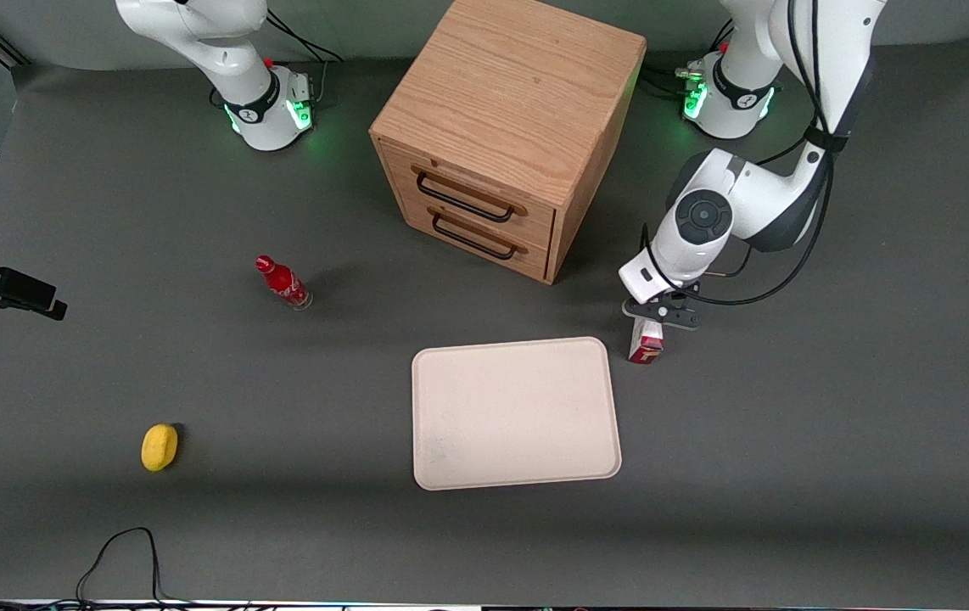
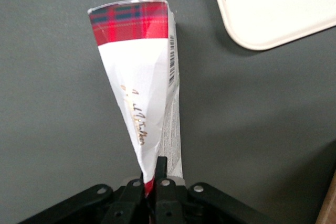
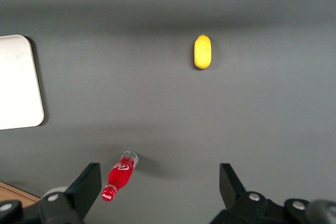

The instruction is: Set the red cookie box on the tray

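Left arm bent low toward the table, wrist angled downward, gripper (image 1: 659,316) pointing down, fingers (image 2: 161,174) pinched together on the red cookie box (image 2: 140,85)

A barcode is printed along one edge of the red cookie box (image 2: 142,93), and gold cursive lettering runs down its white face, though the words cannot be made out. The box is clamped in the gripper (image 2: 153,181). A white script logo is seen on the red bottle (image 3: 120,176), too small to be read.
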Robot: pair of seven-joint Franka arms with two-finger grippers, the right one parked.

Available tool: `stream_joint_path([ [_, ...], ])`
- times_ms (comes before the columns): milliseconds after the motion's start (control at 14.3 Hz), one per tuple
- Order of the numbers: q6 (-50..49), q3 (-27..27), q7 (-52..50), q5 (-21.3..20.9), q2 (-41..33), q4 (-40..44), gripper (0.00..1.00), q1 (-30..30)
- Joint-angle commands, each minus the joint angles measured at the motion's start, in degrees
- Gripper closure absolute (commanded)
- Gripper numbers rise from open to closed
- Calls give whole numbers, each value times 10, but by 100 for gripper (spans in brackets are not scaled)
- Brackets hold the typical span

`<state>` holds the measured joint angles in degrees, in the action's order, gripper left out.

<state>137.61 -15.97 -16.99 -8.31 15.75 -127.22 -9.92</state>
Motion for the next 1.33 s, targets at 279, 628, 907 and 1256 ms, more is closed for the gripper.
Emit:
stream_joint_path([
  [279,-217,31,-9,7,-38,198,100,-3],
  [628,-343,62,-11,67,4,415,100,-4],
  [907,-421,61,-66,85,108,602,100,-19],
  [1256,-453,64,-83,81,251,729,100,-72],
])
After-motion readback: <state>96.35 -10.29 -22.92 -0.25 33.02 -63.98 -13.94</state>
